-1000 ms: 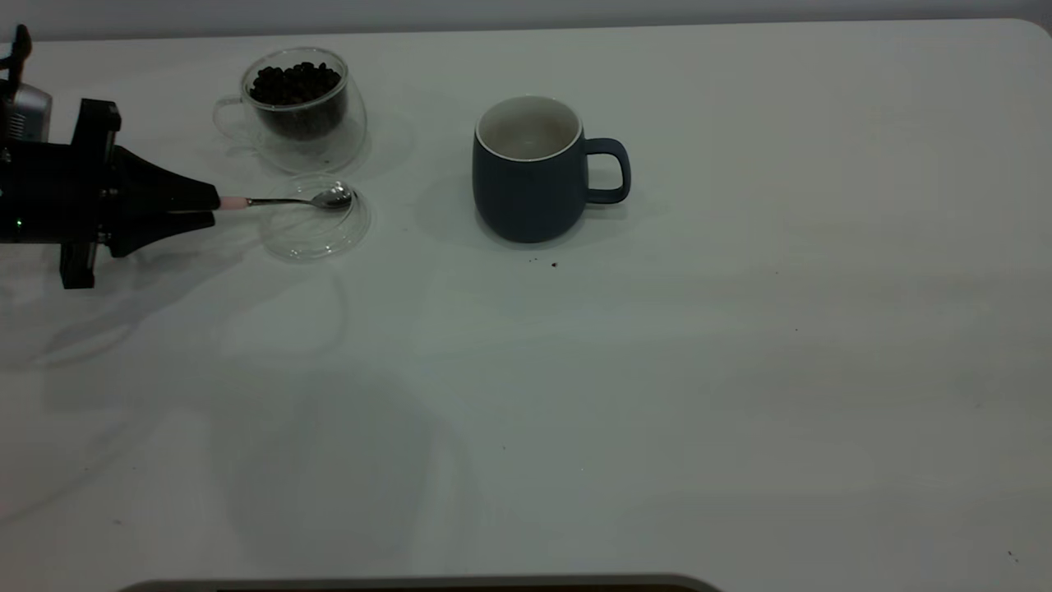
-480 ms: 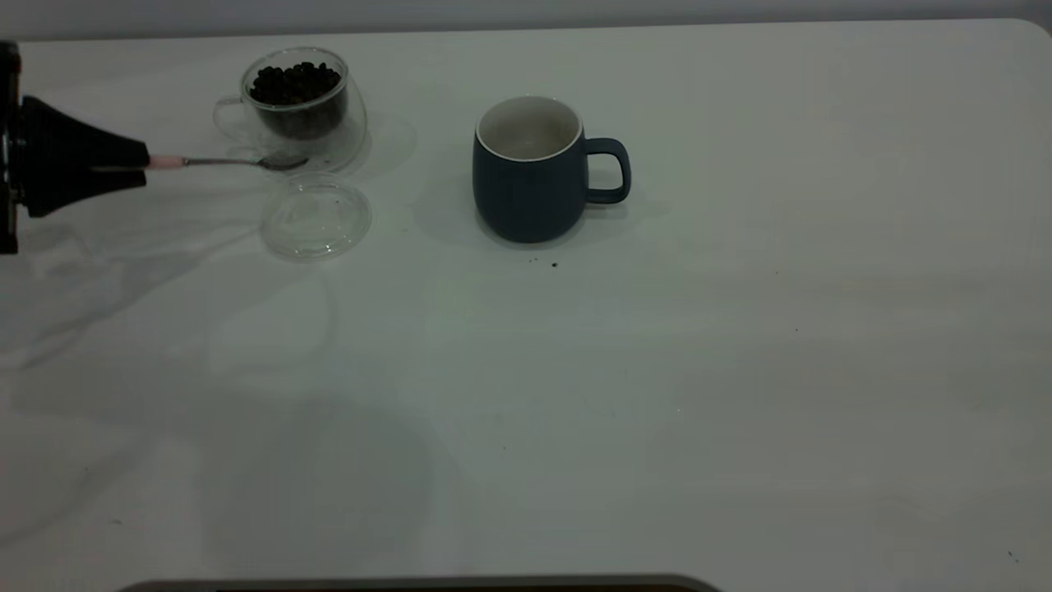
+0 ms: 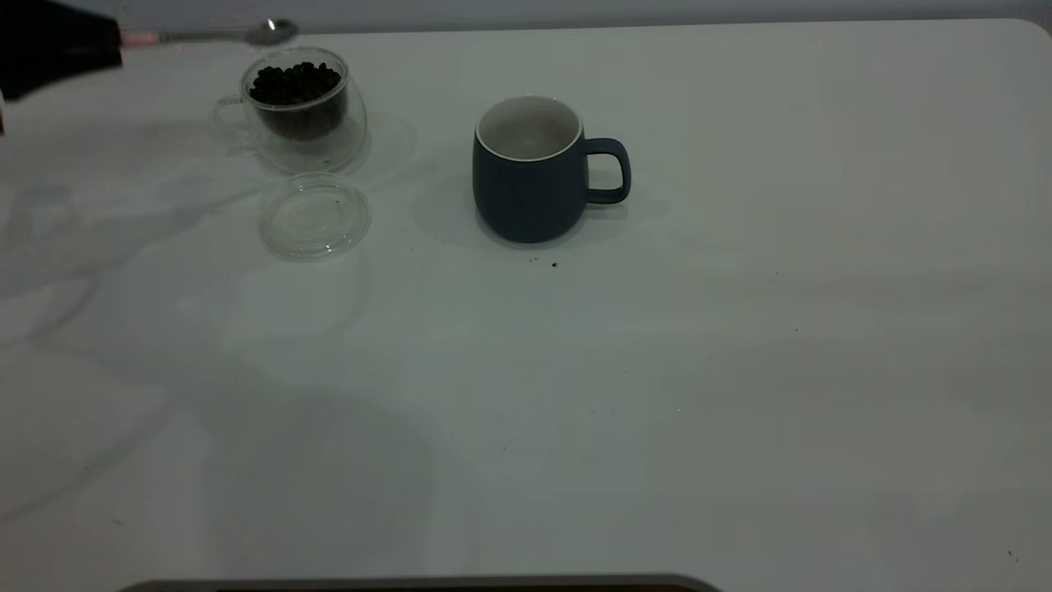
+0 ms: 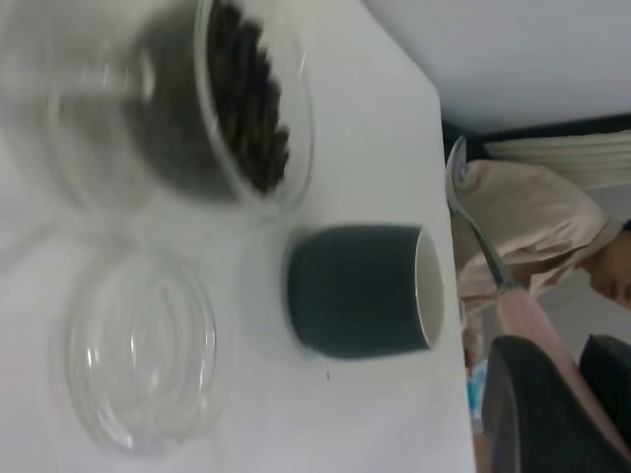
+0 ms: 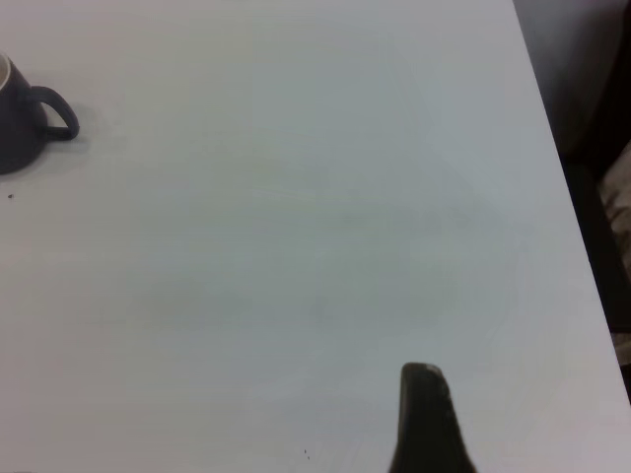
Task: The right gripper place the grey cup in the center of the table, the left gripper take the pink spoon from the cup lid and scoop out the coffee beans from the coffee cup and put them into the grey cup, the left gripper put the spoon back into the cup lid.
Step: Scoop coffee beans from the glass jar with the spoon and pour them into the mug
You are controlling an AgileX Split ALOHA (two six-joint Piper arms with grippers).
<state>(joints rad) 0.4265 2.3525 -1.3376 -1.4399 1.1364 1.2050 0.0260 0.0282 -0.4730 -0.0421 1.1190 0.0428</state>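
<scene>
My left gripper (image 3: 115,41) is at the far left edge of the table (image 3: 740,370), raised, and shut on the pale pink handle of the pink spoon (image 3: 205,35). The spoon is held level, and its metal bowl is above the far rim of the coffee cup (image 3: 300,107), which holds a heap of coffee beans (image 3: 294,82). The empty cup lid (image 3: 315,215) lies just in front of it. The grey cup (image 3: 530,168) stands upright near the table's middle, handle to the right. My right gripper shows only as a dark shape (image 5: 424,424) over bare table, well away from the grey cup (image 5: 20,113).
A few dark specks (image 3: 553,265) lie on the table in front of the grey cup. In the left wrist view a person in beige (image 4: 537,212) is beyond the table's far edge. A dark strip (image 3: 419,584) runs along the near edge.
My left gripper lifted the pink spoon off the cup lid and carried it up and toward the far left. The spoon now hangs above the coffee cup's far rim. The lid is left empty.
</scene>
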